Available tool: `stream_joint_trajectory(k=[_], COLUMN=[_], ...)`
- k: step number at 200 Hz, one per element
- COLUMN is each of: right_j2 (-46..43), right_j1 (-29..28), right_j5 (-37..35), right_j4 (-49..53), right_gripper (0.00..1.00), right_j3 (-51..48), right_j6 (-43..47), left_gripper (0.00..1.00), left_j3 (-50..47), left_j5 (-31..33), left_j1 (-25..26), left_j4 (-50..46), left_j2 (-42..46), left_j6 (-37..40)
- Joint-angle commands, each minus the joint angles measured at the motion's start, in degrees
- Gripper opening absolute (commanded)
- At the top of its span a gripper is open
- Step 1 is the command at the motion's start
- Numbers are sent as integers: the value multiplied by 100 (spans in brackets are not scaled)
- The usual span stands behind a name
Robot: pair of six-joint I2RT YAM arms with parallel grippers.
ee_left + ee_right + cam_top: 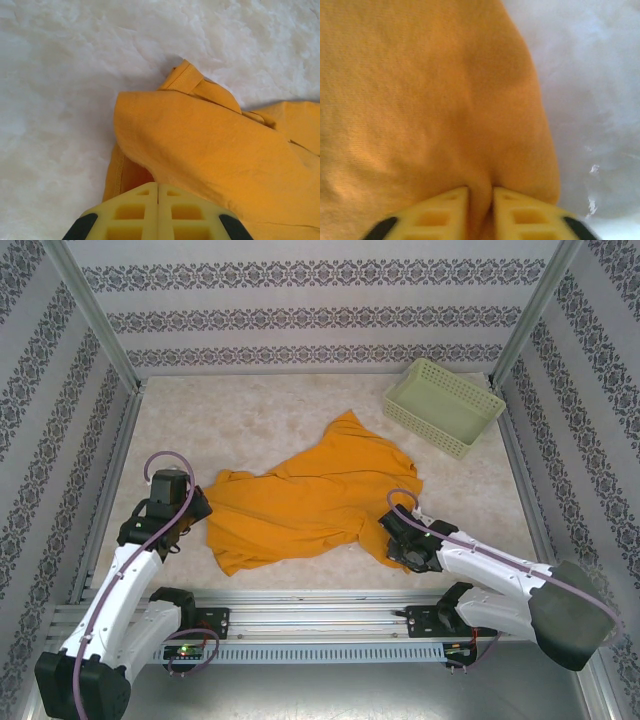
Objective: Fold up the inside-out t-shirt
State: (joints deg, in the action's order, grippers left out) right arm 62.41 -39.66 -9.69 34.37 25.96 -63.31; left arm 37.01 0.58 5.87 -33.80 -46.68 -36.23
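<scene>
Right gripper (480,194) pinches the one t-shirt (300,500), left gripper (158,187) closed at its edge, one basket (445,405) beyond

The t-shirt (310,500) lies central on the table (250,410) — basket (443,405) behind, far right corner; left gripper (198,508) at its left edge, right gripper (388,527) at its near-right edge.

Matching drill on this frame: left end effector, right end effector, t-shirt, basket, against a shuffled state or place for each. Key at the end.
Things:
1. left end effector
2. right end effector
3. t-shirt
4. basket

States or places:
A. far right corner of the table
B. closed on a fold of orange fabric
C. spread out, rumpled, mid-table
D. fingers pressed together, nothing visible between them

Pairs: 1-D, 2-B, 3-C, 4-A
</scene>
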Motion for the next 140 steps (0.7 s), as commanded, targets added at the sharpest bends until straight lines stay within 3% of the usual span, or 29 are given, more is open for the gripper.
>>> stream_joint_trajectory(k=[1, 49, 84, 101, 140], right_j2=[-150, -1516, -2315, -2422, -1969], right_j1=[-77, 100, 749, 1039, 1132], right_j5=[-170, -447, 50, 411, 1041], right_j4=[280, 1613, 1891, 1753, 877], right_gripper=[4, 0, 0, 8, 9], right_j3=[23, 629, 771, 667, 19], right_j6=[-64, 357, 708, 891, 806], left_gripper=[0, 0, 0, 0, 0], left_j3=[337, 1017, 1147, 1113, 1014], left_j5=[261, 664, 759, 752, 595], left_j1=[-59, -94, -195, -200, -200], left_j4=[245, 322, 366, 373, 462], left_j2=[-129, -755, -870, -861, -779], left_j6=[90, 68, 49, 62, 83])
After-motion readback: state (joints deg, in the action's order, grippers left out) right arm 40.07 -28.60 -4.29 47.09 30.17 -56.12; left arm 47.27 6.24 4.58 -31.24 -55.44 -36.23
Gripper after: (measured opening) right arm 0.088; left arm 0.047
